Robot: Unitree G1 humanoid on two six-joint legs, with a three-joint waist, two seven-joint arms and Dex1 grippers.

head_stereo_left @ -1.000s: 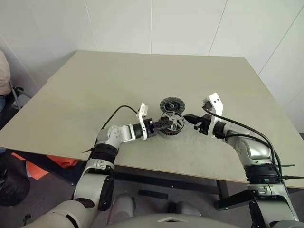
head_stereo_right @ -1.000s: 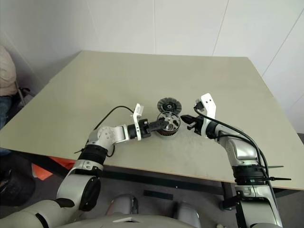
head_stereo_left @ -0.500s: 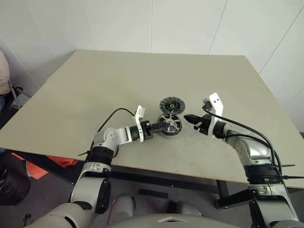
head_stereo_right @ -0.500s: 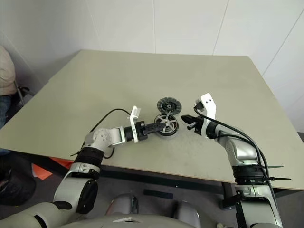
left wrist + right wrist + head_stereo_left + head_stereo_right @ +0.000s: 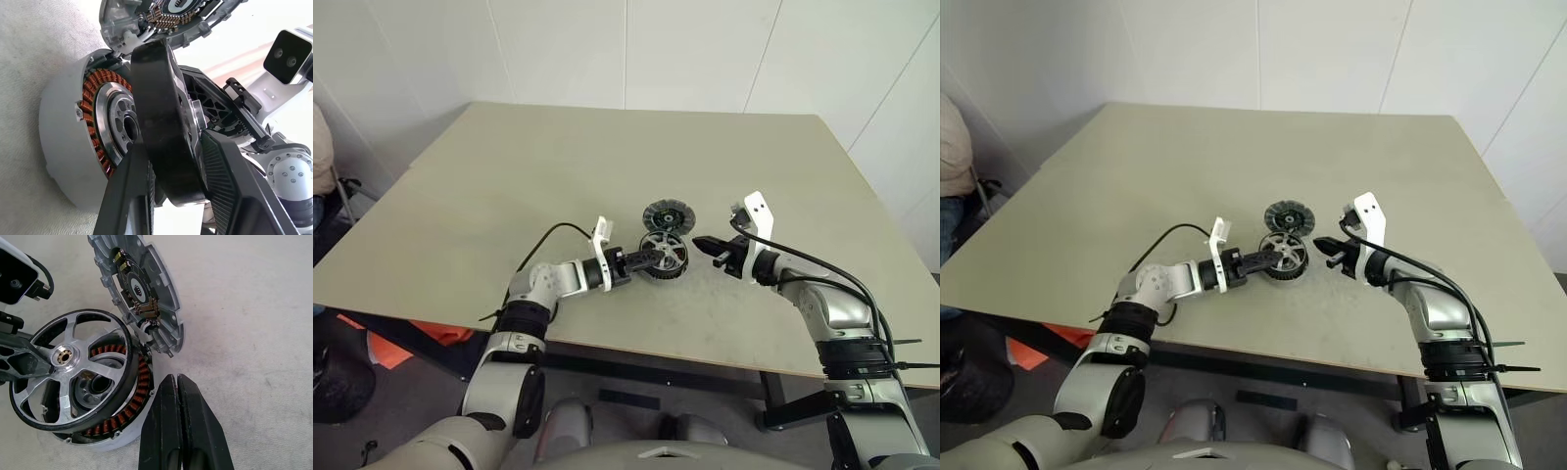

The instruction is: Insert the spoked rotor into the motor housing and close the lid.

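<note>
left fingers point(image 5: 220, 186) clamp the spoked rotor point(image 5: 68, 377) over the motor housing point(image 5: 122, 421); right fingers point(image 5: 178, 426) together beside it

Silver arms, black cables, white brackets

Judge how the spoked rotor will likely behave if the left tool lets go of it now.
The spoked rotor looks like rigid metal, so it probably won't flex. Held tilted over the motor housing by the left tool, it would likely drop askew rather than seat. Its round black rim suggests it could roll if it lands on edge.
</note>
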